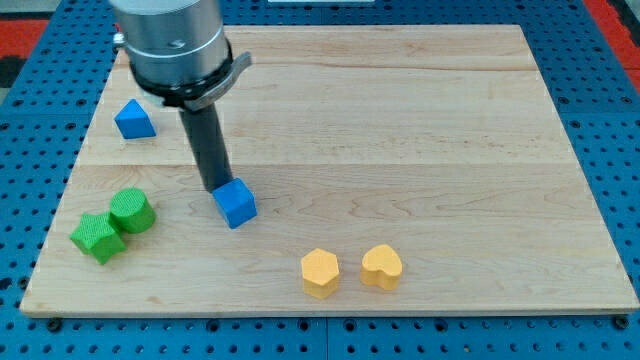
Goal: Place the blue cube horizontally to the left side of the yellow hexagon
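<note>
A: Blue cube (236, 204): small, rigid, likely light, so you should expect it to slide readily on the smooth wooden board (400, 120). Your rod has no jaws, nothing to open or close. My tip (217, 190) sits touching or just beside the cube's upper-left face; I cannot tell which.

B: Where do you push?

A: Push square through the middle of a face; off-centre contact would probably spin it. The cube sits left of centre, up and left of the yellow hexagon (320, 272), clearly apart.

B: Appearance?

A: Saturated blue, sharp edges, turned slightly askew. A yellow heart (381, 266) lies just right of the hexagon.
</note>
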Robot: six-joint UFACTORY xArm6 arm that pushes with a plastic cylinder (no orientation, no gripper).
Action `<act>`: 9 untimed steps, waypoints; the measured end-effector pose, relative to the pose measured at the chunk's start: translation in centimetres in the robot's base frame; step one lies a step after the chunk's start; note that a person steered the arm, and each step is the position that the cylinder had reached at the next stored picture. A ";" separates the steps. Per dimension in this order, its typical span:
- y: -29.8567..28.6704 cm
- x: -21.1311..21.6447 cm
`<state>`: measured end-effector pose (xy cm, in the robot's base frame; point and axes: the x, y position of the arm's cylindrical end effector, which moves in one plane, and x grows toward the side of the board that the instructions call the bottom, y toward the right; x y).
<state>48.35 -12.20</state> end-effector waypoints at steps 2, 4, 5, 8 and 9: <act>1.3 -0.8; 6.0 -0.2; 3.0 0.8; 2.0 2.9; 1.9 3.7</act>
<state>52.05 -10.30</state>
